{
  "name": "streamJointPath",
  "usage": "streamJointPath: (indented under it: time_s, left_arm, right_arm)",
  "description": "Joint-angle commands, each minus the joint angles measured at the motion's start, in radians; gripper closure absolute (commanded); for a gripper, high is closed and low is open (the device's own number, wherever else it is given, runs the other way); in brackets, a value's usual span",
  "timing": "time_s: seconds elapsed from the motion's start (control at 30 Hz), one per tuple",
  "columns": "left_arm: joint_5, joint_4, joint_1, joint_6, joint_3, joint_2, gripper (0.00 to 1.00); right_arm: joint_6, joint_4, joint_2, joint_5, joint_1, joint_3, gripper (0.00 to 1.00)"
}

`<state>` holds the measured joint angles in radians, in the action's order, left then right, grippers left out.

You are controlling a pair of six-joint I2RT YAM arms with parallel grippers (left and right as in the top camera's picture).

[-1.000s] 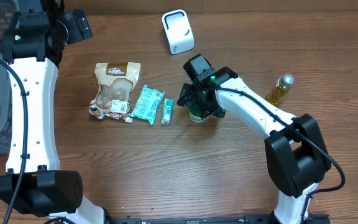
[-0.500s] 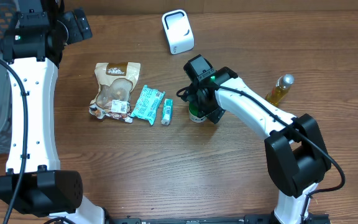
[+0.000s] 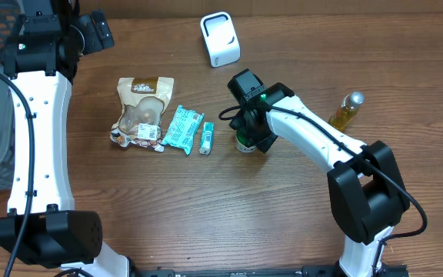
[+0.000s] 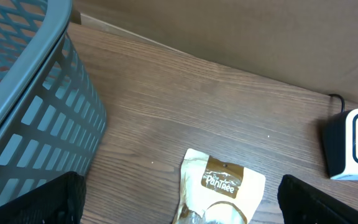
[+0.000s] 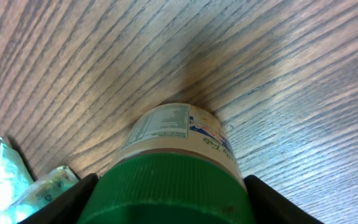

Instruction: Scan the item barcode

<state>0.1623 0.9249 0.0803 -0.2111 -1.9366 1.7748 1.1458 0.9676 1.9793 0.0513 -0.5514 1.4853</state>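
I judge this to be the lid-turning step. The right gripper (image 5: 171, 194) sits straight over the green-lidded jar (image 5: 179, 134), which stands upright under it with one finger on each side of the lid. I cannot tell whether they have hold of it. Next I need a firm grasp, then a twist of the lid and a release, the jar staying on the table. The left gripper (image 4: 179, 190) hangs spread wide and empty, well off to the left.

Count: one basket (image 4: 36, 112), one scanner, one brown pouch (image 3: 142, 108), one teal packet (image 3: 181, 127), one jar, one yellow bottle (image 3: 346, 110), one small tube (image 3: 206, 138).
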Motion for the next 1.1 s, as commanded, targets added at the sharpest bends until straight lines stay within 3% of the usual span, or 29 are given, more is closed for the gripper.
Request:
streamJointPath:
  time_s: [0.0, 0.17, 0.37, 0.47, 0.63, 1.07]
  left_arm:
    - [0.013, -0.001, 0.003, -0.014, -0.008, 0.003, 0.01]
    - [0.013, -0.001, 0.004, -0.014, -0.008, 0.003, 0.00]
    - [0.013, 0.000, 0.004, -0.014, -0.008, 0.003, 0.00]
    - [0.013, -0.001, 0.004, -0.014, -0.008, 0.003, 0.00]
    - [0.013, 0.000, 0.004, -0.013, -0.008, 0.003, 0.00]
    - [0.013, 0.000, 0.004, -0.014, -0.008, 0.003, 0.00]
  right_arm:
    - [-0.018, 0.005, -0.032, 0.011, -0.005, 0.006, 0.41]
    - [-0.196, 0.001, -0.032, 0.011, -0.005, 0.006, 0.42]
    - [-0.594, 0.019, -0.032, 0.012, -0.003, 0.006, 0.41]
    - [-0.592, 0.011, -0.032, 0.008, -0.003, 0.006, 0.34]
    - [-0.570, -0.010, -0.032, -0.005, -0.003, 0.006, 0.11]
    - [-0.540, -0.010, 0.014, -0.001, -0.009, 0.006, 0.13]
